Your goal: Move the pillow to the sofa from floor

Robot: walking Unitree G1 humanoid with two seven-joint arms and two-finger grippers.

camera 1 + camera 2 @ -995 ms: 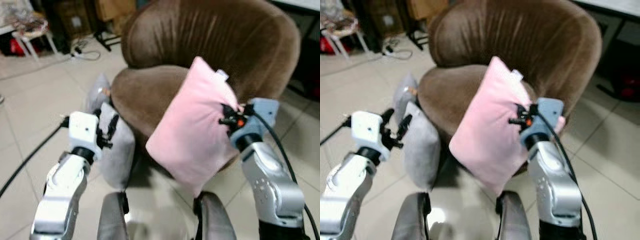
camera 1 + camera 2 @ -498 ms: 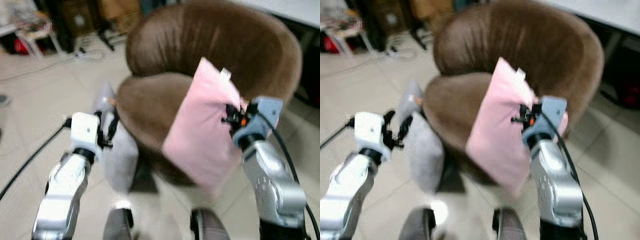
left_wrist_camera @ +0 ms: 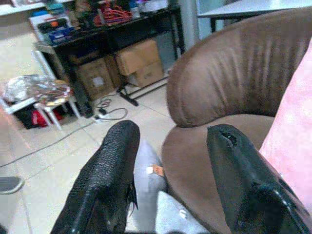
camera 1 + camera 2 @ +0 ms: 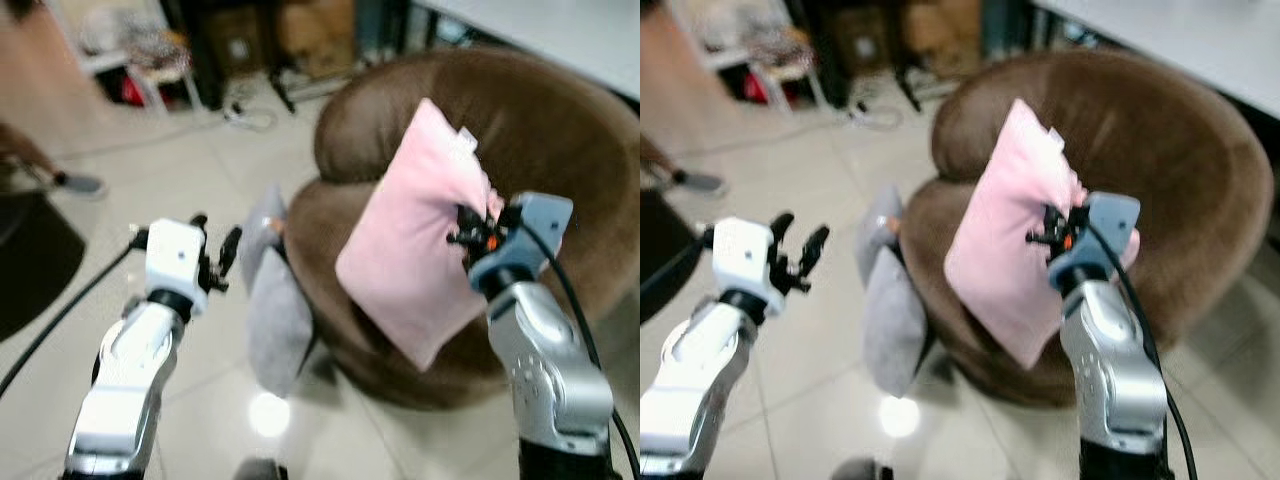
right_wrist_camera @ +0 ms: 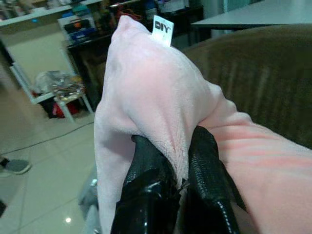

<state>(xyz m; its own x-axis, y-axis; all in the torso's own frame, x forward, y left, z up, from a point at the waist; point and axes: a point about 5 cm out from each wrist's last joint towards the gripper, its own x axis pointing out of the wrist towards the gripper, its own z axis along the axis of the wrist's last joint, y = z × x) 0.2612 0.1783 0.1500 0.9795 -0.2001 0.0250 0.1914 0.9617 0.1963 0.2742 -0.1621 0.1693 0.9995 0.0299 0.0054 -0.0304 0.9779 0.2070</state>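
The floor (image 4: 120, 170) is made of pale glossy tiles with thin joints. A big round brown armchair (image 4: 560, 140) stands on it. Two grey cushions (image 4: 278, 320) stand on the tiles and lean against the armchair's front left side, one behind the other. Behind the armchair, near the wall, there are cardboard boxes (image 3: 139, 61) under a dark table (image 3: 122, 31), and a dark cable (image 3: 109, 114) lies on the tiles before them. Far to the left of the armchair a small white stool (image 3: 46, 105) stands, and a person's shoe (image 4: 80, 184) rests on the floor. A dark piece of furniture stands further left.
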